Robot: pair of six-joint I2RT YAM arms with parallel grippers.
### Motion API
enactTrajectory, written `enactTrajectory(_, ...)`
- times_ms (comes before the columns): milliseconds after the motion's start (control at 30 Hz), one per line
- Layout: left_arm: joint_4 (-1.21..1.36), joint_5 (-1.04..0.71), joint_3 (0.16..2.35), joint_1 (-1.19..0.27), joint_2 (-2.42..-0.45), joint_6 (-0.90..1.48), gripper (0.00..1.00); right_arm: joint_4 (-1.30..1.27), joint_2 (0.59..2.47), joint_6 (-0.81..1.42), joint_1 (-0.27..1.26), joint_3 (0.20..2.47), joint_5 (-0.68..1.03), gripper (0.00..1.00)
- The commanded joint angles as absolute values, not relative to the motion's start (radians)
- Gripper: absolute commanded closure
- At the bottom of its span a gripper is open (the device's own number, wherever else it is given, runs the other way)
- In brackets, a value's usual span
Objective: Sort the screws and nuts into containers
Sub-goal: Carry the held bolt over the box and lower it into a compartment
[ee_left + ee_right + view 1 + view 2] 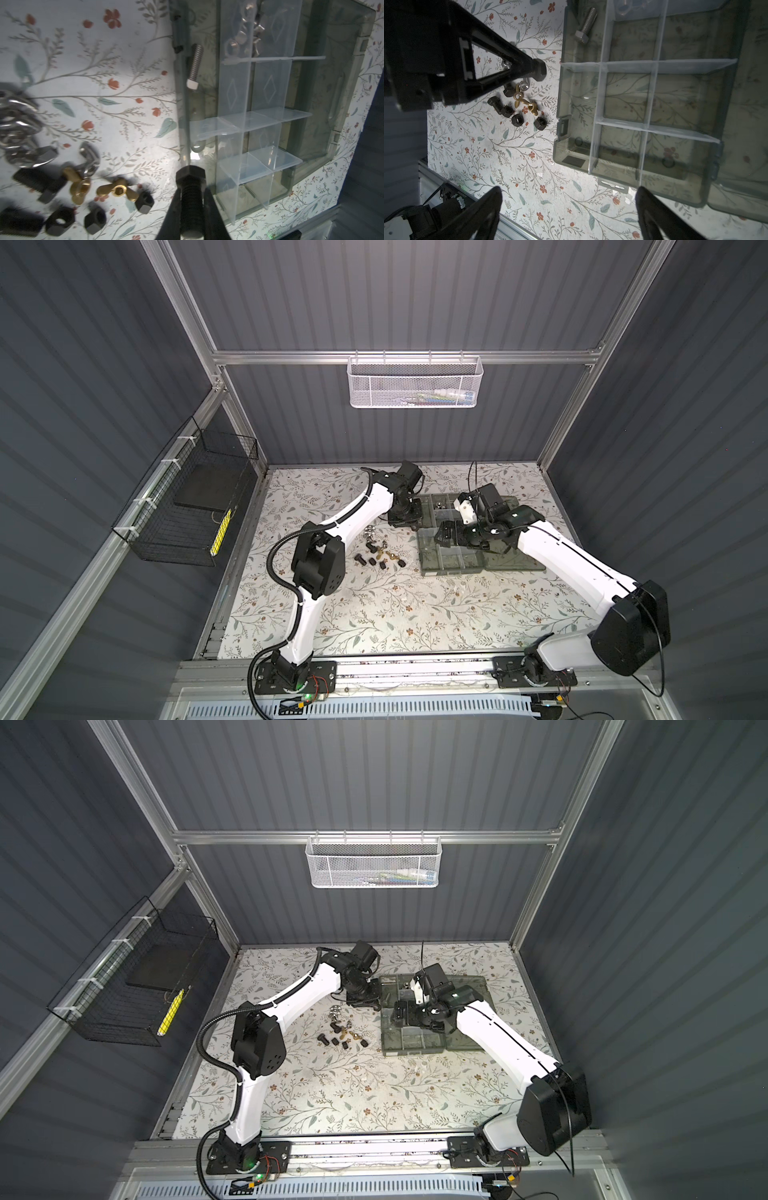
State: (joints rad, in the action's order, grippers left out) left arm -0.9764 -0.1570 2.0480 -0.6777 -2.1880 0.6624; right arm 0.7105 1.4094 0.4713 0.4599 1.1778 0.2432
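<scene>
My left gripper (191, 193) is shut on a black hex bolt (190, 176), held well above the table by the organiser box's (340, 83) left wall; the right wrist view shows that bolt (538, 69) too. The right gripper (570, 193) is open and empty, hovering over the box (453, 566) near its front. One compartment holds a silver bolt (194, 66), another several silver nuts (245, 37). Loose pieces (380, 556) lie left of the box: black nuts (95, 218), brass wing nuts (118, 190) and silver pieces (16, 128).
The box lid (528, 560) lies open to the right of the box. A white mesh basket (415, 383) hangs on the back wall and a black wire basket (187, 506) on the left wall. An aluminium rail (415, 668) runs along the table's front edge.
</scene>
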Motion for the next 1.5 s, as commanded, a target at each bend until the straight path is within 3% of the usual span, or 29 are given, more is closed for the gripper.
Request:
enactTrajectory(0,-1.000,-0.196,2.106,-0.701,-2.221,0.686,0.99,0.717,1.383,0.507,0.420,1.142,0.276,0.01)
enactTrajectory(633,-0.890,-0.256,2.006,-0.756,-2.292,0.732,0.97,0.698,1.379,0.506,0.375,1.131,0.313,0.01)
enactTrajectory(1200,-1.007,-0.322,1.936,-0.792,-2.251,0.683,0.95,0.690,1.371,0.515,0.369,1.109,0.314,0.01)
enactTrajectory(1467,-1.093,-0.380,2.017,-0.793,-2.315,0.655,0.91,0.682,1.385,0.515,0.368,1.110,0.324,0.01)
